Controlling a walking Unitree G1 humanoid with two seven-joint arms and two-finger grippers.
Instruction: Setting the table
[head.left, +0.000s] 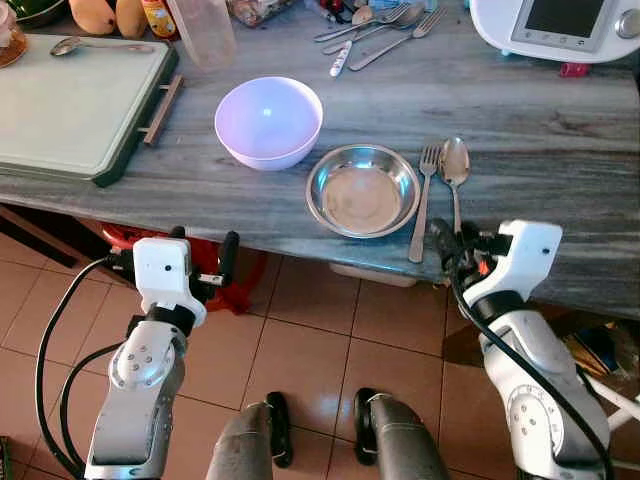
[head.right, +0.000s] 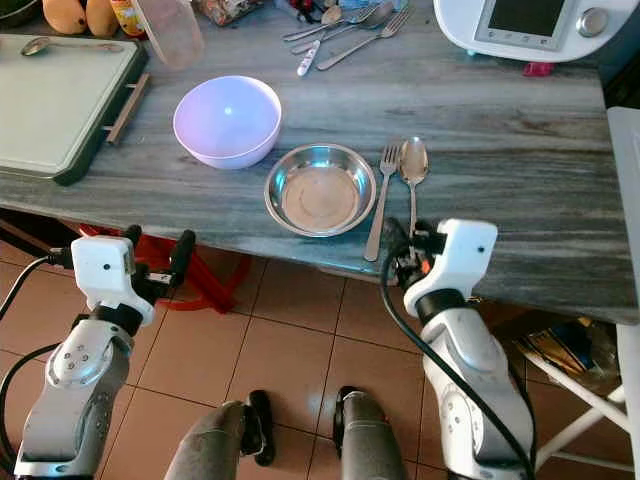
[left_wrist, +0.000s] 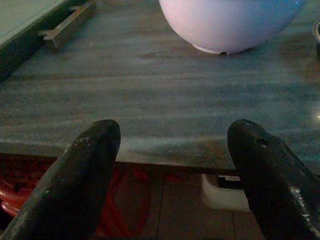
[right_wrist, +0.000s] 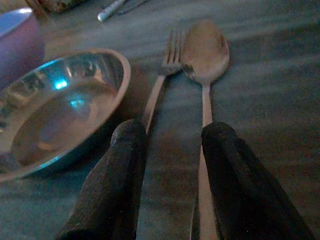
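R gripper (right_wrist: 170, 150) sits at spoon (head.left: 455, 165) & fork (head.left: 424, 200) handle ends, fingers narrowly apart, holding nothing; both lie straight ahead. L gripper (left_wrist: 175, 145) wide, idle.

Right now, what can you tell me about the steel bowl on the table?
The steel bowl is a shallow round dish of shiny metal with a flat bottom and a thin rolled rim. It looks empty and stands upright near the front edge of the grey stone table. The lilac bowl is close on its left, perhaps just touching it. The fork lies close on its right, with the spoon beyond. The right gripper is at the table edge by the cutlery handles, not touching the bowl.
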